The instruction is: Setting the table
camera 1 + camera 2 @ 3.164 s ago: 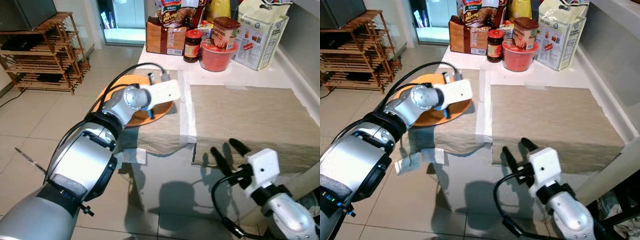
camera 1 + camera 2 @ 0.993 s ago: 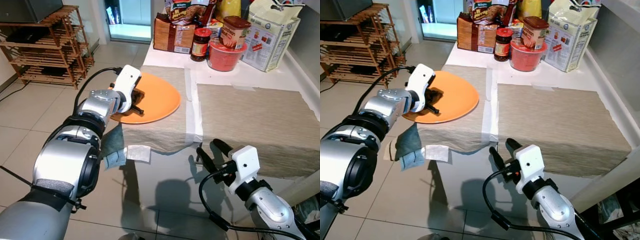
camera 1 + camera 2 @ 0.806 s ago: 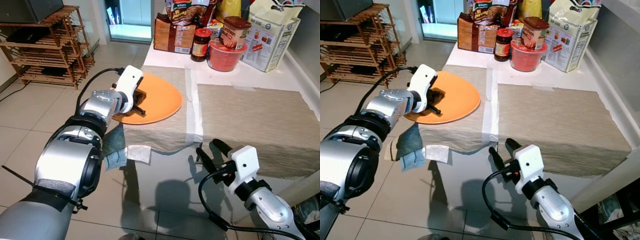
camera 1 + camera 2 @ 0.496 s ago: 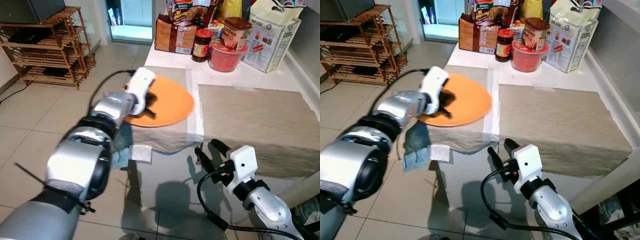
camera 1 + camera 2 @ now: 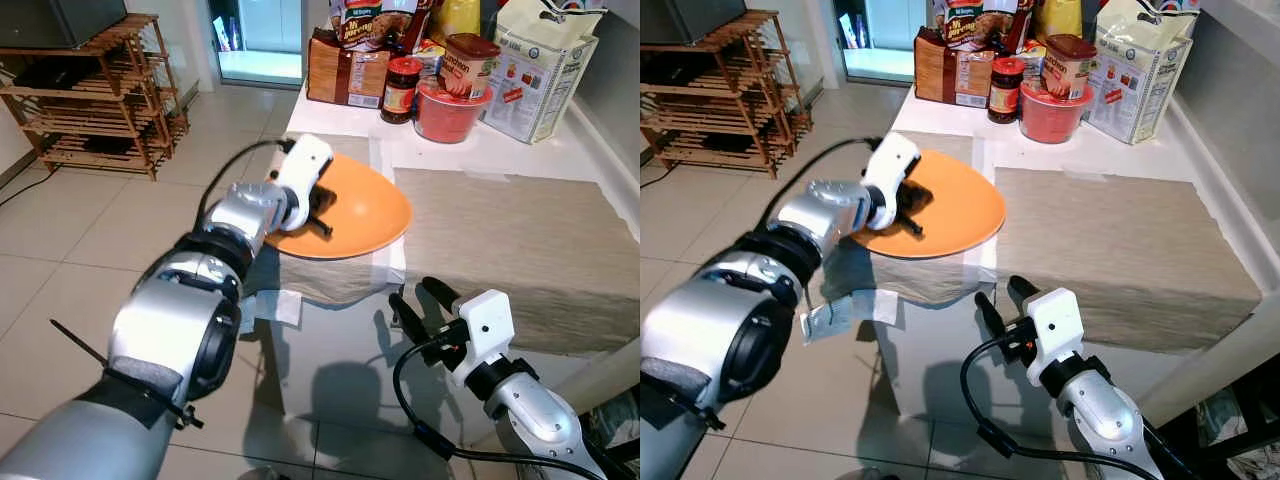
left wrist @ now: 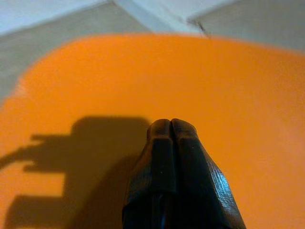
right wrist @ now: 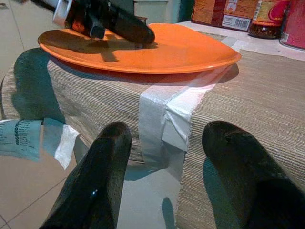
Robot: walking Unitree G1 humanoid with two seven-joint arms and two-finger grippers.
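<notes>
Left tool presses on an orange plate at the counter's near left corner.

The left tool (image 5: 318,215), its fingers pressed together, rests on the orange plate (image 5: 365,215), which lies on the tan mat (image 5: 925,275) by the counter's (image 5: 470,150) left edge, its rim reaching the taped seam beside the second mat (image 5: 510,245). The right tool (image 5: 425,308), fingers spread, hangs off the counter's near edge. Jars and food packets (image 5: 440,60) crowd the far edge.

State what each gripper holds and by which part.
The left gripper holds nothing: its shut jaws press on the orange plate, on its upper face toward the left edge. The right gripper is open, just off the table edge.
</notes>
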